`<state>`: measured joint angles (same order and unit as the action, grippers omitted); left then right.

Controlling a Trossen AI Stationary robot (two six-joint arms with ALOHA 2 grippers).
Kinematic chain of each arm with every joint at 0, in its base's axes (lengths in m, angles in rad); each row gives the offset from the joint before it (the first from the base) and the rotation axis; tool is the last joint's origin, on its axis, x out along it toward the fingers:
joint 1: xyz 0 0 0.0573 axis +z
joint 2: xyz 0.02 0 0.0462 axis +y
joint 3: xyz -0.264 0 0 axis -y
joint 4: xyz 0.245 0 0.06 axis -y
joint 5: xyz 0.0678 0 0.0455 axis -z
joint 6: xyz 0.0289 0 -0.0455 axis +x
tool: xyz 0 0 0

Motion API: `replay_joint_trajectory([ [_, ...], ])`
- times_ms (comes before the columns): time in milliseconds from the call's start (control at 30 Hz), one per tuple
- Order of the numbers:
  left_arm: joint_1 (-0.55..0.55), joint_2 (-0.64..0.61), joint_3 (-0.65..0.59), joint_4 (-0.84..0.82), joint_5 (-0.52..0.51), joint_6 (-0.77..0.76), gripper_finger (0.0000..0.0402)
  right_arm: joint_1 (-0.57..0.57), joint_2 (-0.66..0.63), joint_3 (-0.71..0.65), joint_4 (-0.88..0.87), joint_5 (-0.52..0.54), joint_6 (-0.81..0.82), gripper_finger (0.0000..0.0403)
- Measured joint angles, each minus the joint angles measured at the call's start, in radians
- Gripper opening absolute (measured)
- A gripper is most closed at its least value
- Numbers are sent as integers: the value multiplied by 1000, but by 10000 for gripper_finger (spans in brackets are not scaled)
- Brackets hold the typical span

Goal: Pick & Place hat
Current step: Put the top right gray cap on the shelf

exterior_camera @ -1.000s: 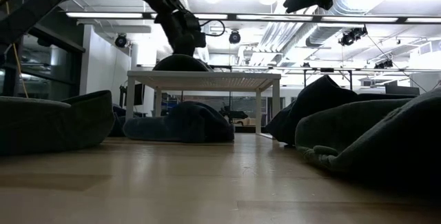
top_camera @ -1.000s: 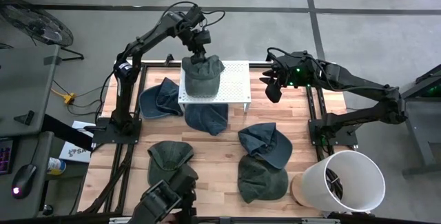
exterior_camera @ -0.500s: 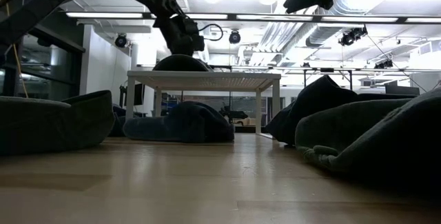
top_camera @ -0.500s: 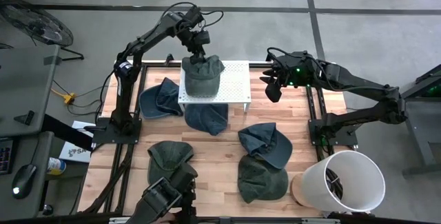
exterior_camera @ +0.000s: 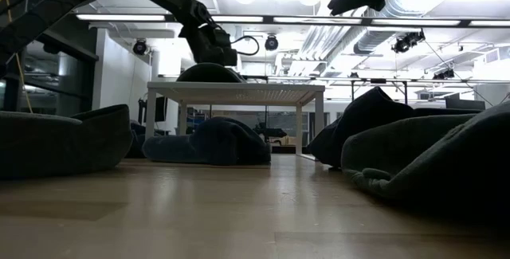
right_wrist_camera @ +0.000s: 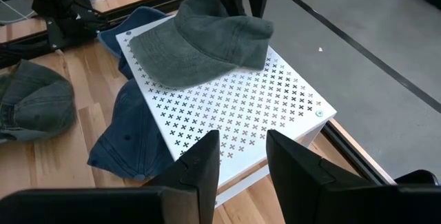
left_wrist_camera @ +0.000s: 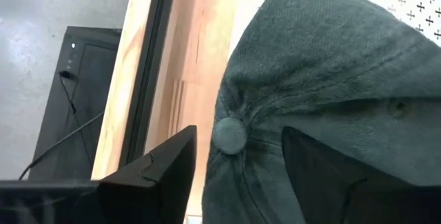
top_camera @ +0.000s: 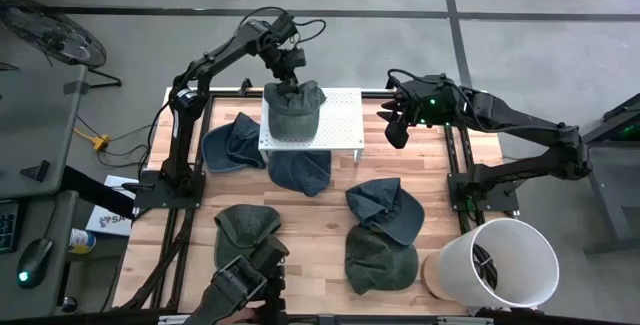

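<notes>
A green hat (top_camera: 294, 111) lay on the left part of a white perforated stand (top_camera: 340, 125) at the far side of the table. The left gripper (top_camera: 286, 73) hovered right over the hat's crown, fingers apart and holding nothing. The right gripper (top_camera: 396, 130) waited right of the stand, fingers parted, empty.

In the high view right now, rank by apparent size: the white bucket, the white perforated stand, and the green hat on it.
1. Bucket, largest.
2. Stand, a bit smaller, though the hat covers part of it.
3. Hat, smallest.
</notes>
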<state>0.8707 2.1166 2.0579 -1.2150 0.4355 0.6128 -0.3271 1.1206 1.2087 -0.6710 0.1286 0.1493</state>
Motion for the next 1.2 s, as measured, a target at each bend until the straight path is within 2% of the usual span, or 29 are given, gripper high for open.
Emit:
replay_joint_trajectory([
  [467,-1,-3,2,-21,-67,11,10,0,0,0,-1,15,-1,114],
  [833,-26,-5,114,-161,-84,34,2,0,0,0,-2,24,-1,114],
  [1033,-68,-6,136,-232,-87,38,2,0,0,0,-1,25,-1,114],
  [1200,-97,-5,134,-253,-149,38,1,0,0,0,-1,26,-1,114],
])
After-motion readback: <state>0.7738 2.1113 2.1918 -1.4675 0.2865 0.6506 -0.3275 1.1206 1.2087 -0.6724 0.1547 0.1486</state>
